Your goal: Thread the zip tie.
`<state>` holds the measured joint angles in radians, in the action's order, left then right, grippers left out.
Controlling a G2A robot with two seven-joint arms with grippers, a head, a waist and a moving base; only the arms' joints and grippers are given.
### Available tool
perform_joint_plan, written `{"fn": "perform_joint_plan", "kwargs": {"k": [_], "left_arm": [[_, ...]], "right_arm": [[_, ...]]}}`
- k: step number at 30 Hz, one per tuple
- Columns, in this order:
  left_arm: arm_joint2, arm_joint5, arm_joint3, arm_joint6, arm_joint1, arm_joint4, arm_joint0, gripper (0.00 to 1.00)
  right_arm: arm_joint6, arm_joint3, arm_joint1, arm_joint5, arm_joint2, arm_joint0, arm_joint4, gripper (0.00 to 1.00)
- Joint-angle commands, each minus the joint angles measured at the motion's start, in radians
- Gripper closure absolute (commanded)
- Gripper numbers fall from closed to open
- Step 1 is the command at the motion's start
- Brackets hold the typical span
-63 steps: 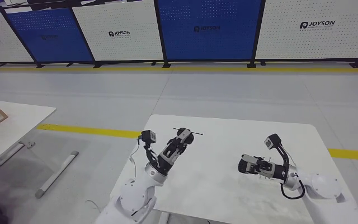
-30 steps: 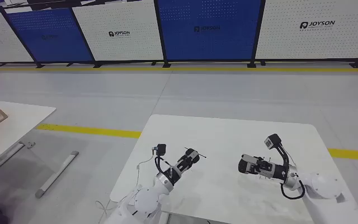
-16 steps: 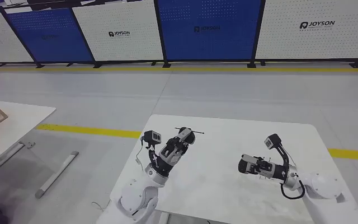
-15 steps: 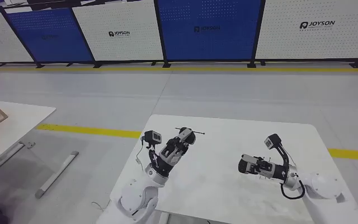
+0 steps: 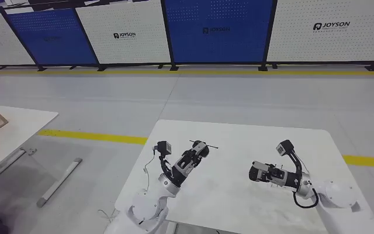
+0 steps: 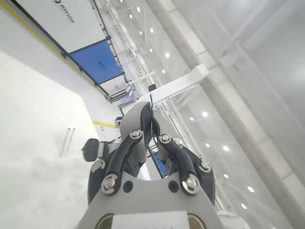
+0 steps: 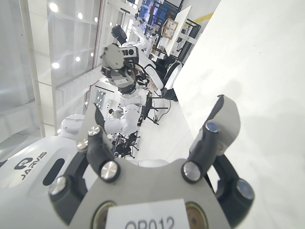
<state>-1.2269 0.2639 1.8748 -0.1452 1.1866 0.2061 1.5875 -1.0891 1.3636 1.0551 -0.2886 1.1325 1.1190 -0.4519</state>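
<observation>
A thin black zip tie (image 5: 211, 146) is held above the left half of the white table (image 5: 263, 140), with my left gripper (image 5: 200, 148) shut on its middle so that both ends stick out sideways. In the left wrist view the zip tie (image 6: 150, 100) pokes out past the closed fingertips of the left gripper (image 6: 150, 117). My right gripper (image 5: 253, 172) hovers over the table's right half, pointing toward the left arm. In the right wrist view the right gripper (image 7: 158, 106) stands open with nothing between its fingers, and the left arm's wrist (image 7: 119, 70) faces it farther off.
The table's near left edge (image 7: 183, 110) runs close below the left arm. A second white table (image 5: 23, 126) stands off to the left across the floor. Blue and white panels (image 5: 216, 29) line the back.
The left gripper, with the zip tie, dipped a little and shifted slightly right toward the other arm. The right arm has kept still.
</observation>
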Motion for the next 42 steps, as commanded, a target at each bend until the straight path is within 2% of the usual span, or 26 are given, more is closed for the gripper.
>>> {"fn": "perform_joint_plan", "kwargs": {"k": [1,3,5,6,13,16,20,23,30,35,42], "left_arm": [[0.016,-0.004,-0.038,0.014,0.001,-0.064,-0.004,1.00],[0.037,-0.012,-0.075,0.020,0.003,-0.104,-0.008,1.00],[0.050,-0.028,-0.113,0.053,0.005,-0.163,-0.019,1.00],[0.065,-0.041,-0.129,0.051,0.008,-0.147,-0.023,1.00],[0.069,-0.044,-0.133,0.047,0.009,-0.140,-0.025,1.00],[0.068,-0.027,-0.107,0.058,0.011,-0.126,-0.029,1.00],[0.053,0.027,-0.026,0.064,0.012,-0.078,-0.019,1.00],[0.044,0.044,0.012,0.047,0.010,-0.050,-0.003,1.00],[0.045,0.042,0.009,0.046,0.010,-0.052,-0.003,1.00],[0.051,0.032,-0.024,0.005,0.009,-0.073,-0.005,1.00],[0.051,0.032,-0.024,0.005,0.009,-0.073,-0.005,1.00]], "right_arm": [[0.000,0.000,0.000,0.000,0.000,0.000,0.000,0.00],[0.000,0.000,0.000,0.000,0.000,0.000,0.000,0.00],[0.000,0.000,0.000,0.000,0.000,0.000,0.000,0.00],[0.000,0.000,0.000,0.000,0.000,0.000,0.000,0.00],[0.000,0.000,0.000,0.000,0.000,0.000,0.000,0.00],[0.000,0.000,0.000,0.000,0.000,0.000,0.000,0.00],[0.000,0.000,0.000,0.000,0.000,0.000,0.000,0.00],[0.000,0.000,0.000,0.000,0.000,0.000,0.000,0.00],[0.000,0.000,0.000,0.000,0.000,0.000,0.000,0.00],[0.000,0.000,0.000,0.000,0.000,0.000,0.000,0.00],[0.006,0.010,-0.001,0.004,-0.001,0.001,0.022,0.00]]}}
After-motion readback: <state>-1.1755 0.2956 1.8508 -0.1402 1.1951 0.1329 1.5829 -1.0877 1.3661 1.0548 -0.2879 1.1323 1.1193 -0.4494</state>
